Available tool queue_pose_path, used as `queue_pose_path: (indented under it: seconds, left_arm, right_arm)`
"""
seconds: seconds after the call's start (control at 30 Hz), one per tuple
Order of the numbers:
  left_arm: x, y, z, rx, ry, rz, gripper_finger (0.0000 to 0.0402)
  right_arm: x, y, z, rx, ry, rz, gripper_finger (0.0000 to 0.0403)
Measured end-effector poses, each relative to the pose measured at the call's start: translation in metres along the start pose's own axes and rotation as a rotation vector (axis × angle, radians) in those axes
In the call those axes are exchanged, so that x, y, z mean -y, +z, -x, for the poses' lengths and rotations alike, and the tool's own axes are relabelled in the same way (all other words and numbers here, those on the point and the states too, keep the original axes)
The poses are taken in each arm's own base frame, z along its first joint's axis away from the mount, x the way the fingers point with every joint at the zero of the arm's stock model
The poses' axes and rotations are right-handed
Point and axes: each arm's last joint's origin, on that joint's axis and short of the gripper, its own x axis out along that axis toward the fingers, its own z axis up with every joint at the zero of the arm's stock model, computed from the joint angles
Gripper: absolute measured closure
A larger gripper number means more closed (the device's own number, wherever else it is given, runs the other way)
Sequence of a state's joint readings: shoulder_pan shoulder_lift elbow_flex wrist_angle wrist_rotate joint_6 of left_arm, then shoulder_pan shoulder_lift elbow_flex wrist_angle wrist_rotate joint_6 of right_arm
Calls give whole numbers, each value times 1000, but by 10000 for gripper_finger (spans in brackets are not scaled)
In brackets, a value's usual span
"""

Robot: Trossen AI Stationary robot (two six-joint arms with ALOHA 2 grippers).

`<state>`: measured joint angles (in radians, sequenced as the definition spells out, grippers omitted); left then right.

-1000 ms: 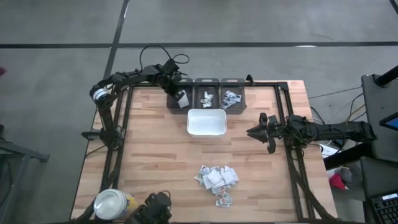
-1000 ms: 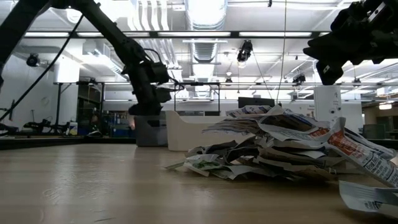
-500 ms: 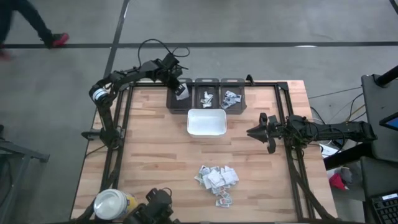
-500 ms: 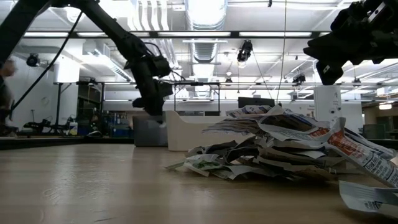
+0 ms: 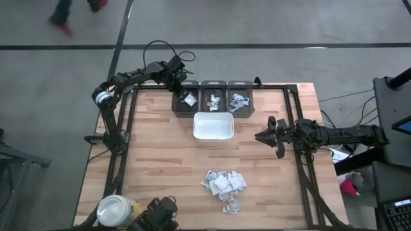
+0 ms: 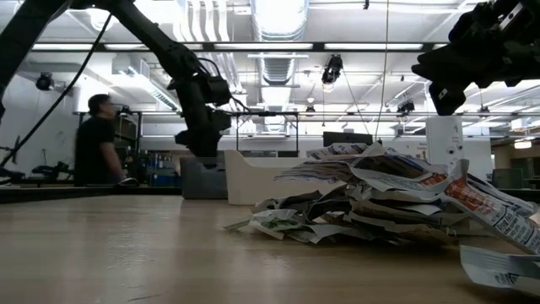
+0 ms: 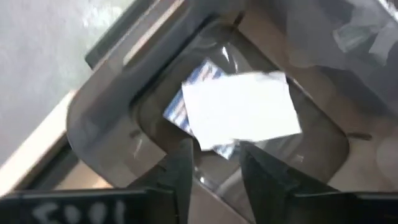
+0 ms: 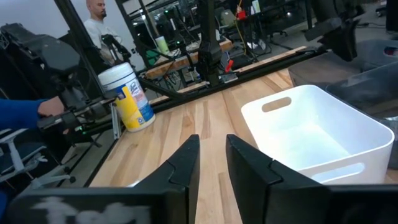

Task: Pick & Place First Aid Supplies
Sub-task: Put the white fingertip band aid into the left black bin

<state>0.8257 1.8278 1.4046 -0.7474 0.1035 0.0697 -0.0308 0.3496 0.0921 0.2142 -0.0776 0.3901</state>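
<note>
Left gripper (image 5: 182, 85) fingers (image 7: 180, 168) now standing parted, holding nothing, hovering over leftmost grey bin (image 5: 186, 106). White packet (image 7: 239, 115), gripped a moment ago, now lying loose inside that bin: one delivery apparently done. Right gripper (image 5: 262, 136) waiting beside white tray (image 5: 213, 126), fingers narrow, gripping nothing. Heap of packets (image 5: 223, 184) remaining on worktop (image 5: 160, 167), well apart from bin, awaiting sorting.
</note>
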Motion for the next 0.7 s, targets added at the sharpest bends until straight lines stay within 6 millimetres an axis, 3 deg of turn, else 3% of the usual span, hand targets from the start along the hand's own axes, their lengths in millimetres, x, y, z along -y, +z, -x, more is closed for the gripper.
queue_pose_path:
  seconds: [0.13,0.37,0.7]
  left_arm:
    - [2,2,7,-28,-10,22,245]
    - [24,17,34,-40,-34,24,240]
    - [109,26,67,-21,-121,-151,241]
  right_arm:
    - [0,0,0,0,0,0,319]
    - [0,0,0,0,0,0,319]
    - [0,0,0,0,0,0,336]
